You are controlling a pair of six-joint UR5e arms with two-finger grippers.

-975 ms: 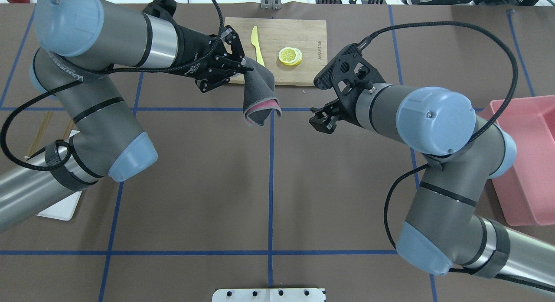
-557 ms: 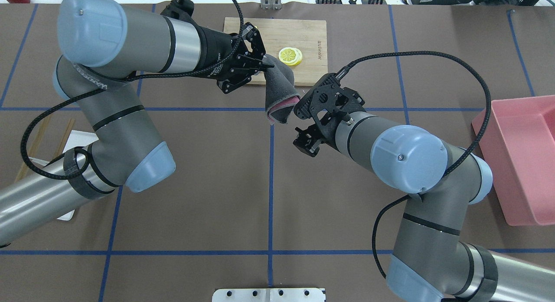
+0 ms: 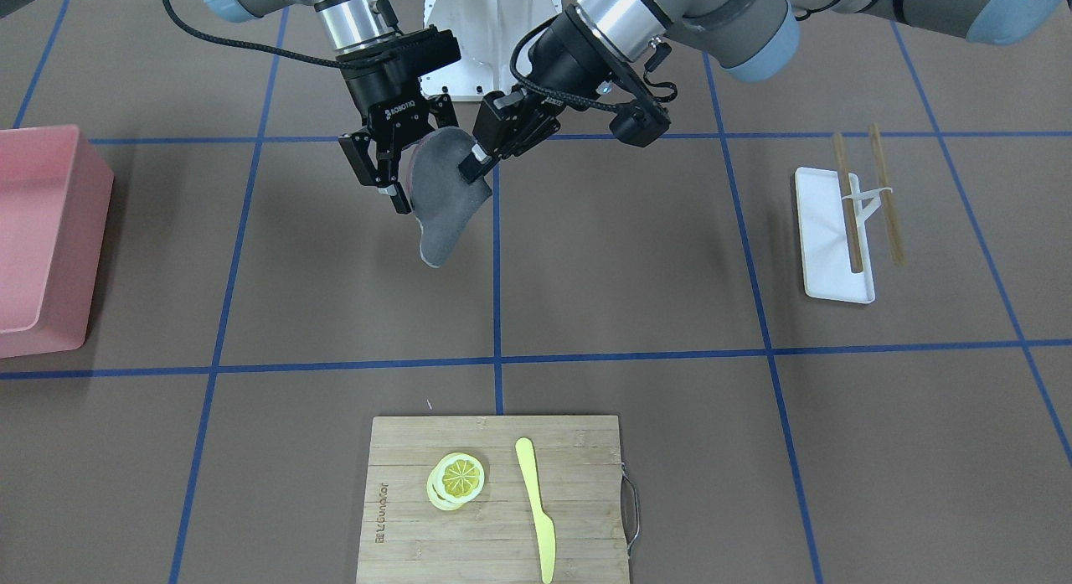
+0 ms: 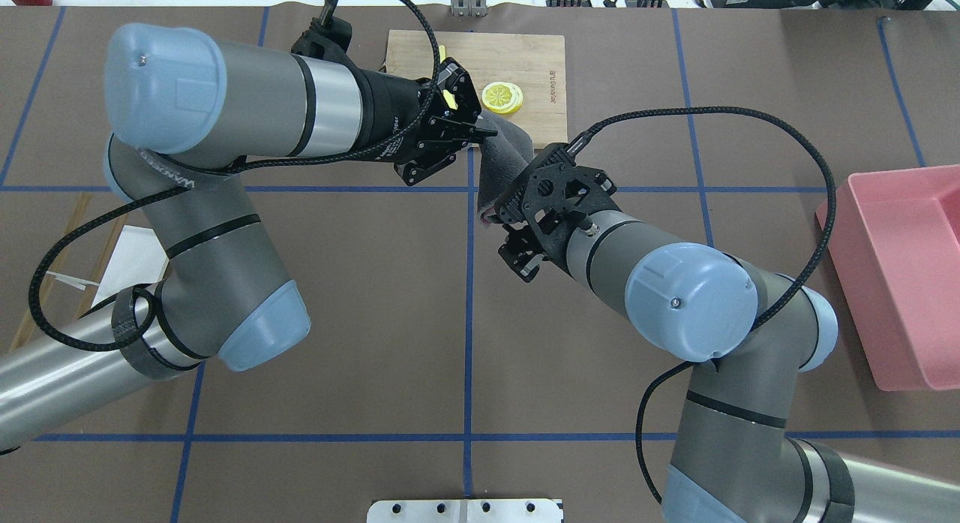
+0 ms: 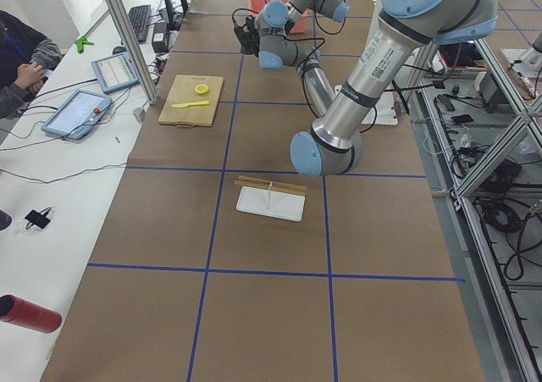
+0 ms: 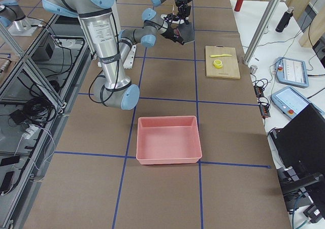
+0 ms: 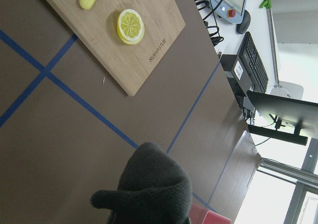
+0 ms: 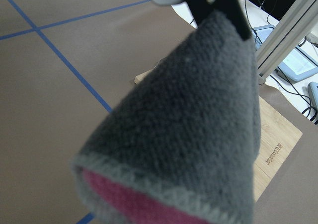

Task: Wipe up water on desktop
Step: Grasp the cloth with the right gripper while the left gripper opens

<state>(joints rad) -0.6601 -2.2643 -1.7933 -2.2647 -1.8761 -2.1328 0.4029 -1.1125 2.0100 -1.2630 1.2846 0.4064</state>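
My left gripper (image 3: 471, 170) is shut on the top corner of a grey cloth (image 3: 445, 205) with a pink inner side. The cloth hangs in the air above the brown desktop (image 3: 628, 257). It also shows in the overhead view (image 4: 504, 159), where the left gripper (image 4: 486, 133) pinches it, and it fills the right wrist view (image 8: 198, 124). My right gripper (image 3: 383, 194) is open, right beside the cloth's pink edge, and holds nothing. I see no water on the desktop.
A bamboo cutting board (image 3: 578, 483) with lemon slices (image 3: 456, 479) and a yellow knife (image 3: 536, 509) lies at the far side. A pink bin (image 3: 42, 232) stands at the robot's right. A white tray (image 3: 825, 249) with chopsticks (image 3: 846, 207) lies at its left.
My left gripper carried the hanging cloth rightward toward the table's middle. My right arm swung in to the left until its open gripper reached the cloth.
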